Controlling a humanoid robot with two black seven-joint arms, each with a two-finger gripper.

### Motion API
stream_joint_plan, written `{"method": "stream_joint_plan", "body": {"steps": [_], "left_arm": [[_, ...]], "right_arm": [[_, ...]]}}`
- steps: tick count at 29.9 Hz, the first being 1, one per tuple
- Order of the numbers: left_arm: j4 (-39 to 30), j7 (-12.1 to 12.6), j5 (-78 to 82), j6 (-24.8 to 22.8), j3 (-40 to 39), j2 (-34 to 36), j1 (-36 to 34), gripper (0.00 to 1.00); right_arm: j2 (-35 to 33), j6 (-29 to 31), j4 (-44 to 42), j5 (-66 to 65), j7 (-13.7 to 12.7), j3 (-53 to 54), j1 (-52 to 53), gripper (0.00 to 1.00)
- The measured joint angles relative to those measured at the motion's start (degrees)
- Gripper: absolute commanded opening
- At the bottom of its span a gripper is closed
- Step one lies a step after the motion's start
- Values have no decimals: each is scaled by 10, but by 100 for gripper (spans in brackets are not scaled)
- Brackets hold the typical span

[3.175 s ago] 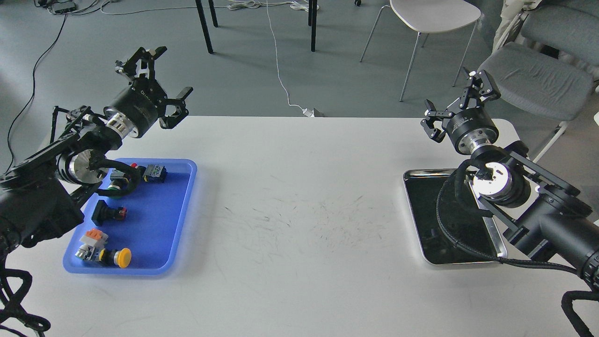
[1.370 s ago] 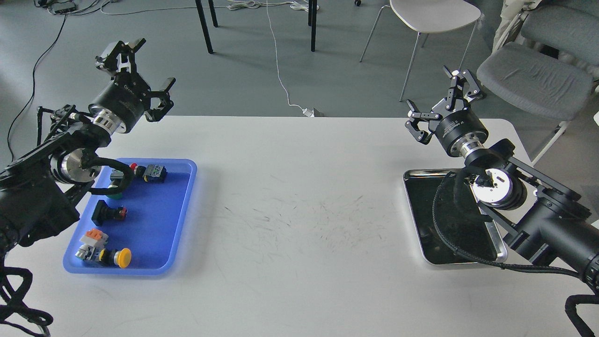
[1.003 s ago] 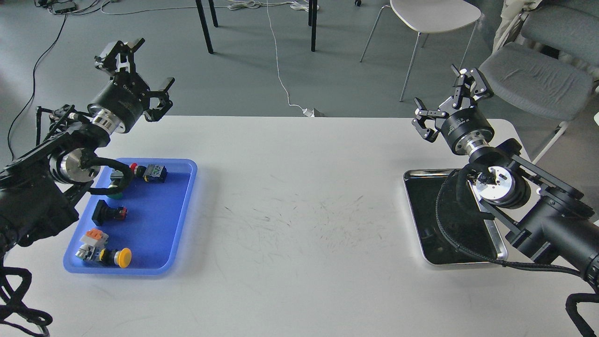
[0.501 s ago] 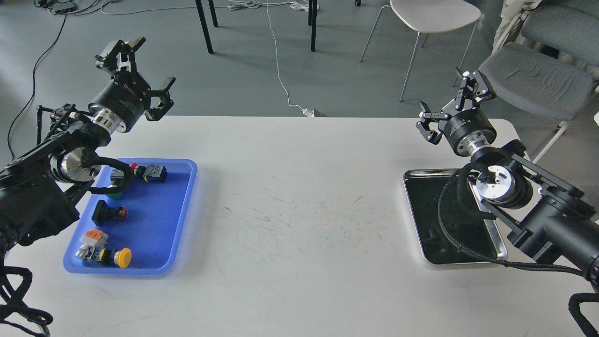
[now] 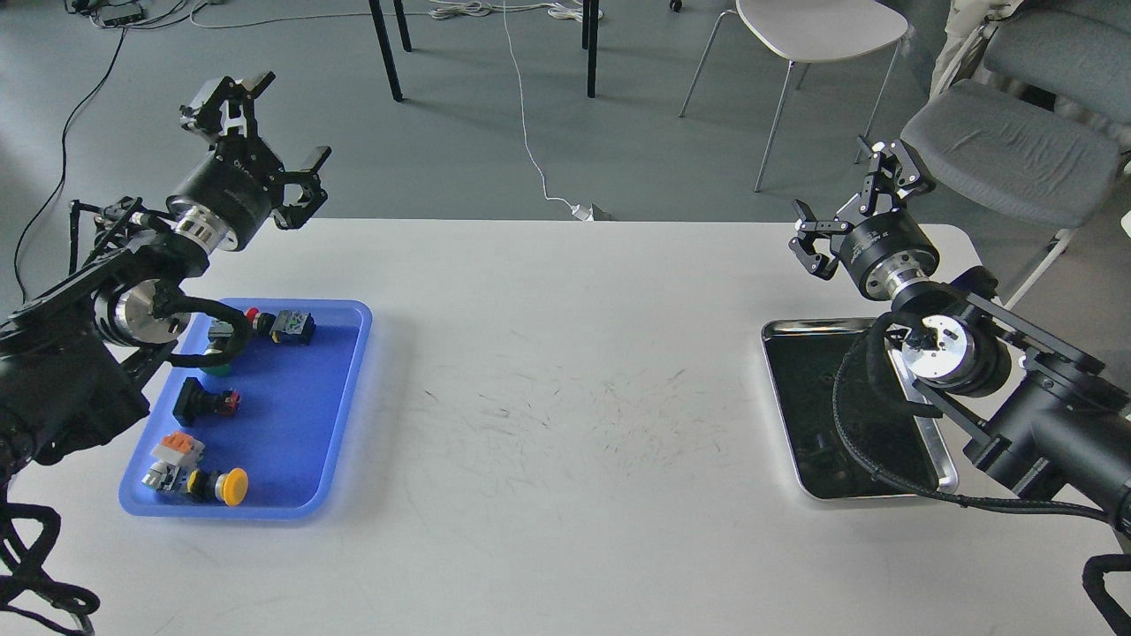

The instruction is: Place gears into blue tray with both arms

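The blue tray (image 5: 300,415) lies at the table's left. It holds several coloured push-button switches (image 5: 223,486). I can make out no gears: none in the blue tray or on the white tabletop. My left gripper (image 5: 267,132) hangs open and empty in the air past the tray's far end, beyond the table's back edge. My right gripper (image 5: 850,205) is also open and empty, raised above the far right corner of the table, behind the silver tray.
The silver metal tray (image 5: 781,332) sits at the right, its dark reflecting floor partly covered by my right arm and cable. Chairs (image 5: 1007,150) and table legs stand on the floor behind the table. The white tabletop (image 5: 565,397) spans between the two trays.
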Motion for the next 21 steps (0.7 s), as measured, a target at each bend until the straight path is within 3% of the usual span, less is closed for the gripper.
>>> {"method": "stream_joint_plan", "body": {"steps": [9, 21], "left_arm": [[0, 0, 0, 0, -1, -3, 2, 99], [2, -8, 0, 0, -1, -14, 3, 99]], "right_arm": [[-43, -2, 17, -1, -5, -72, 19, 99], [-186, -1, 97, -67, -22, -244, 98, 99]]}}
